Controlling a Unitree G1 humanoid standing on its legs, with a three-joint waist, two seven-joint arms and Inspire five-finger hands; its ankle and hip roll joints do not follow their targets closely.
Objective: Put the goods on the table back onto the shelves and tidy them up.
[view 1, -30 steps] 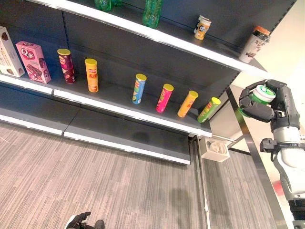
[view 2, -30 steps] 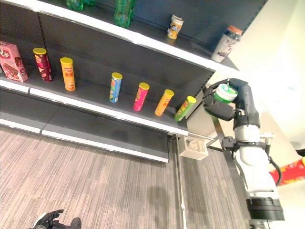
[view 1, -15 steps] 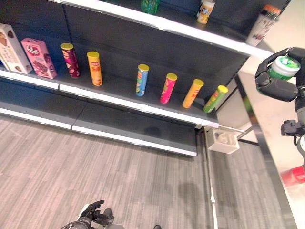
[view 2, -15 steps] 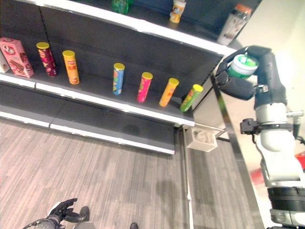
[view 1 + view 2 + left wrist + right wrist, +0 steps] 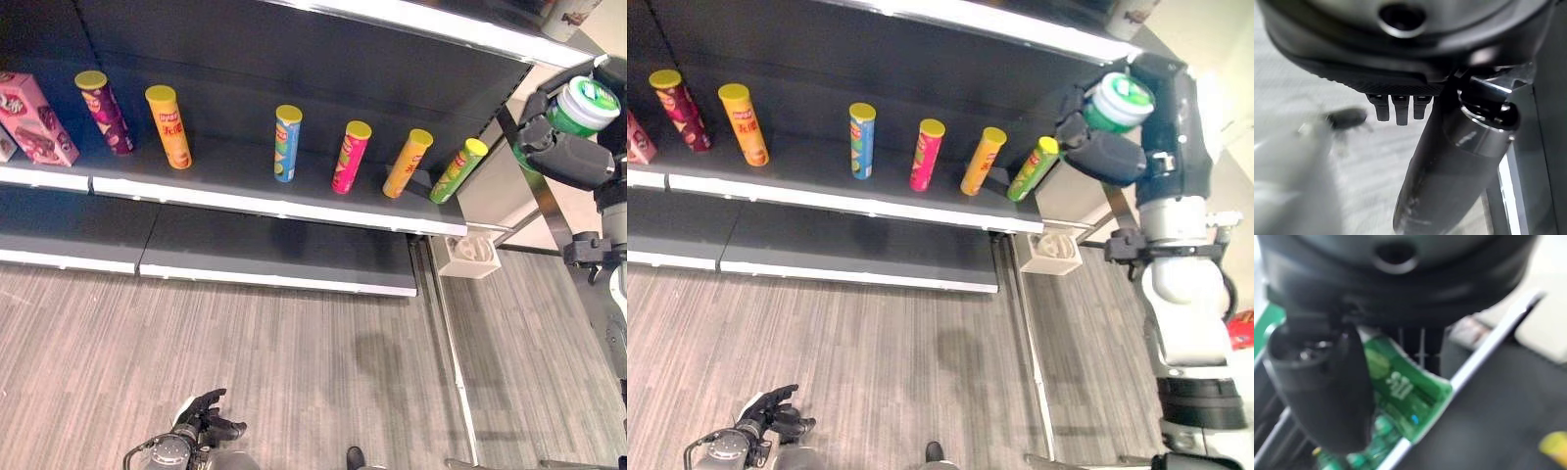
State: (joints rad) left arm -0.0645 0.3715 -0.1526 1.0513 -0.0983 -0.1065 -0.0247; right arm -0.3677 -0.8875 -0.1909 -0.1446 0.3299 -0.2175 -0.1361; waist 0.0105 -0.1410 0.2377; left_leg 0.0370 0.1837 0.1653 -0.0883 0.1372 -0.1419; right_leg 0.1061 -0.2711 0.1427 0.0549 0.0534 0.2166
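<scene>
Gripping a green can [image 5: 1120, 101] with a white-and-green lid, the right hand [image 5: 1104, 152] curls its fingers round the can's body, raised just beyond the right end of the shelf [image 5: 274, 201], near the lime-green tube [image 5: 458, 170]. The left hand [image 5: 208, 423] hangs low over the floor, fingers loosely spread, holding nothing.

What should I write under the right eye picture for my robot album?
Right hand holds a green tub up beside the shelf of chip cans.

Green white-lidded can [image 5: 1114, 102] upright in right hand [image 5: 1107, 147] fingers
</scene>
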